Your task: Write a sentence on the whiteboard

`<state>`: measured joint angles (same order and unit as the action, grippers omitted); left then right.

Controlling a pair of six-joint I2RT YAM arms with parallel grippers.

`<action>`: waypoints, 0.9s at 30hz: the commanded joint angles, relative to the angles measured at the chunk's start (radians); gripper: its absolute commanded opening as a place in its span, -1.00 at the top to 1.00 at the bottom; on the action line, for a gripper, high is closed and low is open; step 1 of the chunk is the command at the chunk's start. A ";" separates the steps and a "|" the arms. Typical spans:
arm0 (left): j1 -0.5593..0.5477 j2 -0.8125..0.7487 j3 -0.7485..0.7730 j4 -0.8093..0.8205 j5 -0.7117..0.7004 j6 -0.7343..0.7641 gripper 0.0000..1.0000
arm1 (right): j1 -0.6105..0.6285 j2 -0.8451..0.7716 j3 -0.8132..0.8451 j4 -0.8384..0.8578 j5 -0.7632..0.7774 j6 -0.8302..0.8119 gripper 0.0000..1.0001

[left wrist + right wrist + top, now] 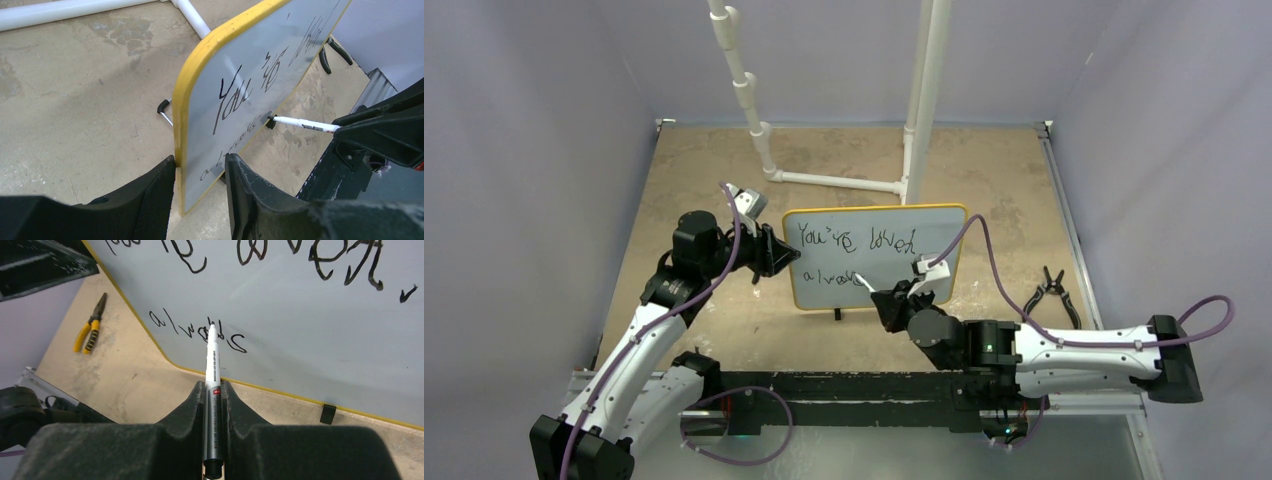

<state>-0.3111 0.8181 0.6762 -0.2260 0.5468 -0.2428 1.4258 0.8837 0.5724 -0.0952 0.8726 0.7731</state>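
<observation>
The whiteboard (939, 225) stands upright on small black feet in the middle of the table, yellow-framed. The sentence (854, 240) is in black script in two lines, "You're loved" above "always". My left gripper (779, 258) is shut on the board's left edge; in the left wrist view its jaws (200, 162) straddle the yellow frame (200, 55). My right gripper (889, 298) is shut on a white and grey marker (212, 365). The marker tip rests on the board (310, 340) at the "y" of the lower line (200, 330). The marker also shows in the left wrist view (302, 123).
Pliers (1052, 295) with black and yellow handles lie on the table left of the board, also in the right wrist view (90, 325). A white PVC pipe frame (839, 180) stands just behind the board. Grey walls enclose the table.
</observation>
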 commanded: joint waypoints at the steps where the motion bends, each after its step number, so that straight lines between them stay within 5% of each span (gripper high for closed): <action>1: -0.008 -0.008 0.006 0.012 0.009 0.013 0.20 | -0.005 -0.029 0.005 -0.066 0.019 0.038 1.00; 7: -0.008 -0.008 0.007 0.011 0.005 0.012 0.20 | -0.005 0.021 0.066 -0.249 0.029 0.129 1.00; 27: -0.008 -0.004 0.008 0.007 -0.003 0.013 0.20 | -0.005 0.060 0.083 -0.317 0.088 0.195 1.00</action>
<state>-0.3111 0.8181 0.6762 -0.2264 0.5453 -0.2428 1.4246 0.9360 0.6121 -0.3901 0.9031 0.9295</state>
